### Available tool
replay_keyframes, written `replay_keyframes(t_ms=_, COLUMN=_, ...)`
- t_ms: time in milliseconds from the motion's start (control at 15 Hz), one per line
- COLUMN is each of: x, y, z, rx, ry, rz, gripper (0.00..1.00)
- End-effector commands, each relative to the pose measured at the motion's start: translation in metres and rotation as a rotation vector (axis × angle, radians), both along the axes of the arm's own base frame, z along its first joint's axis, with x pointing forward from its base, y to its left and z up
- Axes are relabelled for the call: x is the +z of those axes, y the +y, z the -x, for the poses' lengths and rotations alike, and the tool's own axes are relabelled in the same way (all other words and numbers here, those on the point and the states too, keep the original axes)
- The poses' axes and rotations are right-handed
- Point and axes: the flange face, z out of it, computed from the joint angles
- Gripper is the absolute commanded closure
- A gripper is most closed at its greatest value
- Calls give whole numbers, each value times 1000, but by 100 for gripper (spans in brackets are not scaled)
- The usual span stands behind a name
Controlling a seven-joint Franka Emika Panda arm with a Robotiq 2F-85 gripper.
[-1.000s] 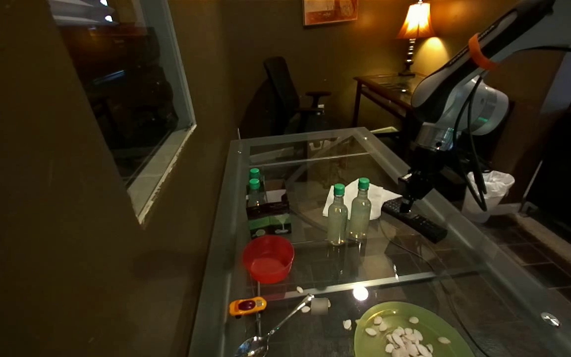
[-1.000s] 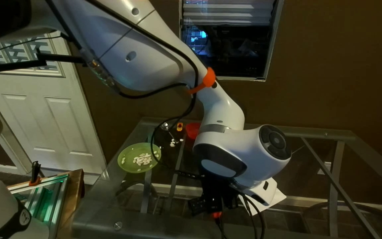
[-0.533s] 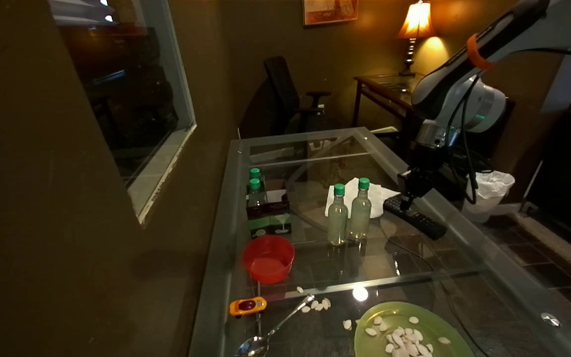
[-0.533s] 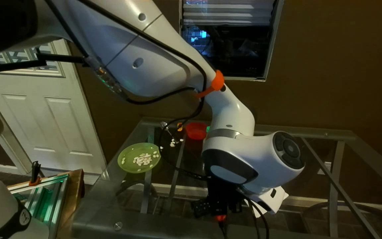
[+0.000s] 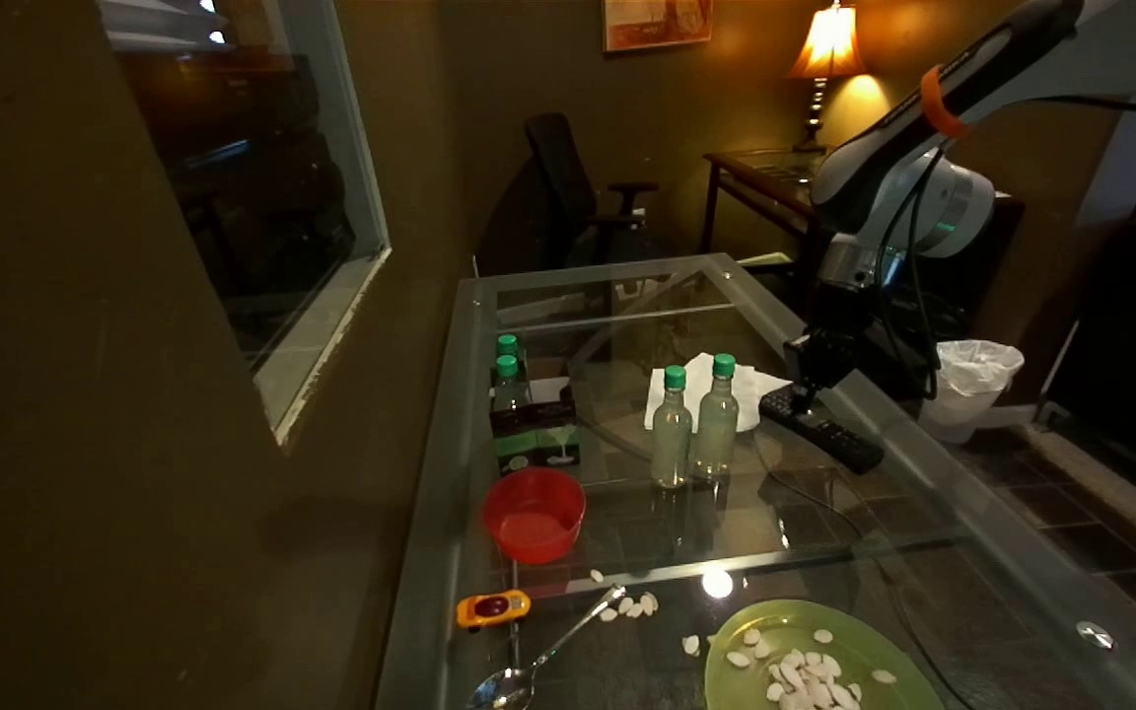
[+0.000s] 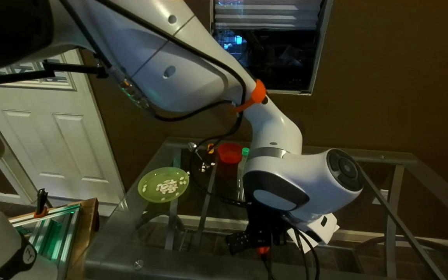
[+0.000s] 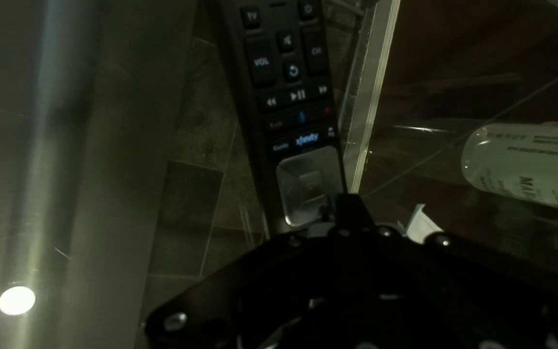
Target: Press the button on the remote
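Brown walls (image 6: 403,85) and a lit lamp (image 5: 829,44) enclose a glass table (image 5: 442,493), where a robot arm (image 5: 908,187) bends over the long edge away from the window (image 6: 282,62). A black remote (image 5: 832,439) lies slantwise just inside that edge, keys (image 7: 292,71) up, one end close to a white sheet (image 5: 755,399); whether the two touch is hard to tell. Directly over it hangs the gripper (image 5: 802,402), its fingers (image 7: 355,213) together with nothing seen between them. The wrist view puts its tip over the lower corner of the remote's silver pad (image 7: 308,184), though from where I stand I cannot tell whether it touches. Two bottles (image 5: 670,439) stand between the remote and a red bowl (image 5: 533,537) by the wall-side edge; a green plate (image 6: 153,179) sits near the short edge closest to the door (image 6: 68,151). By its look the remote is stiff, light plastic, sturdy enough for a firm tap but apt to skid or pivot on slick glass if pushed sideways. A straight, gentle push, centred across its width, seems the safest press; were it to be lifted, the long sides near the middle would give the best hold.
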Motion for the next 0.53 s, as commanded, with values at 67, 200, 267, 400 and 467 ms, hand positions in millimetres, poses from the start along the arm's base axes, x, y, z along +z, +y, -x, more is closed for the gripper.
replay_keyframes(t_ms=67, x=39, y=18, z=21, rx=26, ry=-31, rz=68, gripper=100)
replay_keyframes(t_ms=200, x=54, y=20, z=30, rx=32, ry=-52, rz=95, gripper=100)
replay_keyframes(t_ms=267, x=62, y=20, z=34, rx=35, ry=-62, rz=105, gripper=100)
replay_keyframes(t_ms=400, x=70, y=20, z=40, rx=38, ry=-71, rz=126, gripper=100)
replay_keyframes(t_ms=467, x=75, y=22, z=44, rx=42, ry=-77, rz=138, gripper=100)
